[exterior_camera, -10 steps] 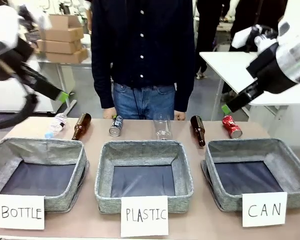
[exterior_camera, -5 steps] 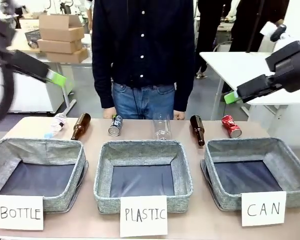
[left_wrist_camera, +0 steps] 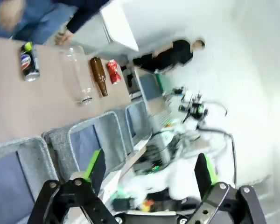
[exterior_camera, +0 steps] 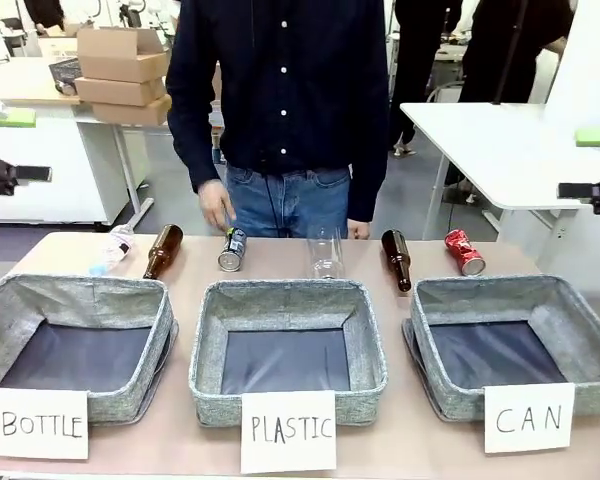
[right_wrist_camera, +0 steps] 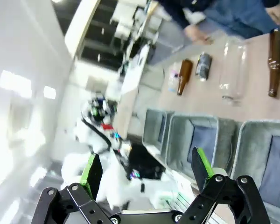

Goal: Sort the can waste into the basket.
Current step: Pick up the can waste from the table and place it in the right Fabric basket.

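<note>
The red can (exterior_camera: 464, 252) lies on its side at the far right of the table, just behind the grey basket (exterior_camera: 485, 289) carrying the "CAN" card (exterior_camera: 528, 418). The black can (exterior_camera: 232, 250) lies behind the middle basket, close to the person's hand (exterior_camera: 217, 205). My left gripper (exterior_camera: 15, 146) hangs open at the left edge, high above the table. At the right edge my right gripper (exterior_camera: 590, 163) is open too, well above the red can. The left wrist view looks out past open fingers (left_wrist_camera: 95, 163) across the room, with the black can (left_wrist_camera: 29, 63) and red can (left_wrist_camera: 113, 71) at its upper left. Green pads (right_wrist_camera: 199, 168) stand apart in the right wrist view.
Baskets labelled "BOTTLE" (exterior_camera: 75, 285) and "PLASTIC" (exterior_camera: 280, 292) sit left and centre. Two brown glass bottles (exterior_camera: 163, 250) (exterior_camera: 396, 258), a clear plastic bottle (exterior_camera: 112, 248) and a clear bottle (exterior_camera: 324, 252) lie along the far edge. A person stands behind the table.
Both arms have swung up and outward to the picture's edges, away from the table. The person's hand has lifted off the table edge near the black can.
</note>
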Controlling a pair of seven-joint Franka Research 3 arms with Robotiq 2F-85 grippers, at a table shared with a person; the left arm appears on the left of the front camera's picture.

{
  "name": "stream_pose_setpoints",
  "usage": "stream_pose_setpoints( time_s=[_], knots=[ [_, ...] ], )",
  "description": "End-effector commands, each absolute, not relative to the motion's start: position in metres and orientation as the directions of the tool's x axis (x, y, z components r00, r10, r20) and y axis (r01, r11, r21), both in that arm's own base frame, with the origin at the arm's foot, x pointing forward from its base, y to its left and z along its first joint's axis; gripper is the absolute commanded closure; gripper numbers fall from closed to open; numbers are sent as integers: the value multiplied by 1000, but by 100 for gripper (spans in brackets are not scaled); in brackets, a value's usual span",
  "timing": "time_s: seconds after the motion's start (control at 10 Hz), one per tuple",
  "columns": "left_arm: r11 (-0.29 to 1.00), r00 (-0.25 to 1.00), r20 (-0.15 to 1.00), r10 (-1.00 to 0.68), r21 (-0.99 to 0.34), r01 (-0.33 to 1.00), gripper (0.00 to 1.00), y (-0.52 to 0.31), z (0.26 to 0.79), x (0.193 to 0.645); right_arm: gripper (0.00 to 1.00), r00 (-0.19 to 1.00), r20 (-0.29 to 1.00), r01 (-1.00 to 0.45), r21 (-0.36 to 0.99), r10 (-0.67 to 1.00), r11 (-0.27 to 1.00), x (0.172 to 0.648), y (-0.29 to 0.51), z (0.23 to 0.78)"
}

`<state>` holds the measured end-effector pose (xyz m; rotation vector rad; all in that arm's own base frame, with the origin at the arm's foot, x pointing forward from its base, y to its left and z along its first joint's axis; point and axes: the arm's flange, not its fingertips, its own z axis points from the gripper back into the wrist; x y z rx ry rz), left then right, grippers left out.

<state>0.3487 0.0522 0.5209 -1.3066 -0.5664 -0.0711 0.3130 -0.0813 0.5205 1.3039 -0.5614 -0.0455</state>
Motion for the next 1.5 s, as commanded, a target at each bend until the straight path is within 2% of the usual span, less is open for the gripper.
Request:
stream_pose_setpoints(
  time_s=[0.0, 0.1, 0.4, 0.5, 0.6, 0.8, 0.9, 1.0, 1.1, 1.2, 1.3, 1.4],
  knots=[
    [337, 870, 280, 406, -931, 143, 0, 33, 486, 361, 0, 870, 429, -347, 883, -243, 316, 307, -70, 525],
    [279, 863, 432, 262, -890, 361, 0, 52, 521, 349, 0, 870, 429, -347, 883, -243, 316, 307, -70, 525],
    [279, 863, 432, 262, -890, 361, 0, 52, 521, 349, 0, 870, 429, -347, 883, -243, 316, 307, -70, 525],
    [279, 863, 432, 262, -890, 361, 0, 52, 521, 349, 0, 888, 389, -308, 898, -243, 313, 305, -66, 521],
    [279, 863, 432, 262, -890, 361, 0, 52, 521, 349, 0, 780, 450, -143, 805, -435, 576, 333, -58, 530],
    [279, 863, 432, 262, -890, 361, 0, 52, 521, 349, 0, 856, 481, -164, 601, -190, 782, 383, -33, 532],
    [279, 863, 432, 262, -890, 361, 0, 52, 521, 349, 0, 851, 489, -26, 400, -190, 916, 408, -26, 524],
    [279, 863, 432, 262, -890, 361, 0, 52, 521, 349, 0, 879, 464, -52, 321, -109, 946, 427, -15, 515],
    [279, 863, 432, 262, -890, 361, 0, 52, 521, 349, 0, 894, 436, 1, 219, -98, 976, 445, -6, 504],
    [279, 863, 432, 262, -890, 361, 0, 52, 521, 349, 0, 908, 410, 13, 191, -91, 982, 454, -1, 499],
    [279, 863, 432, 262, -890, 361, 0, 52, 521, 349, 0, 921, 382, -14, 240, -82, 971, 454, 2, 502],
    [279, 863, 432, 262, -890, 361, 0, 52, 521, 349, 0, 913, 386, -35, 388, -128, 921, 442, 0, 519]
  ],
)
